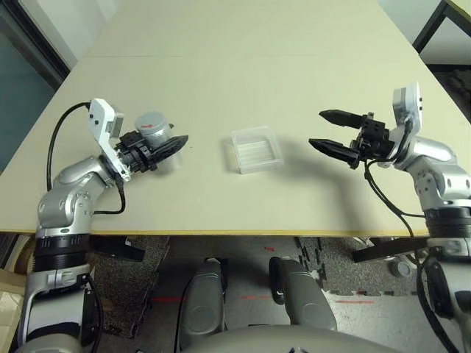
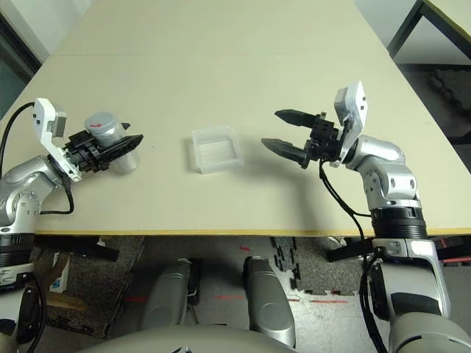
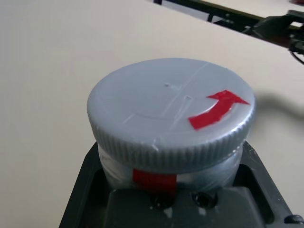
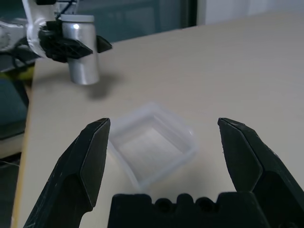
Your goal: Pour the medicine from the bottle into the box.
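Left gripper (image 1: 169, 140) partly hides the bottle (image 1: 163, 140), seemingly gripped.

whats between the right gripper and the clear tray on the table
Nothing stands between the open right gripper and the clear plastic tray: the left eye view shows only bare tabletop there, with a shadow across it.
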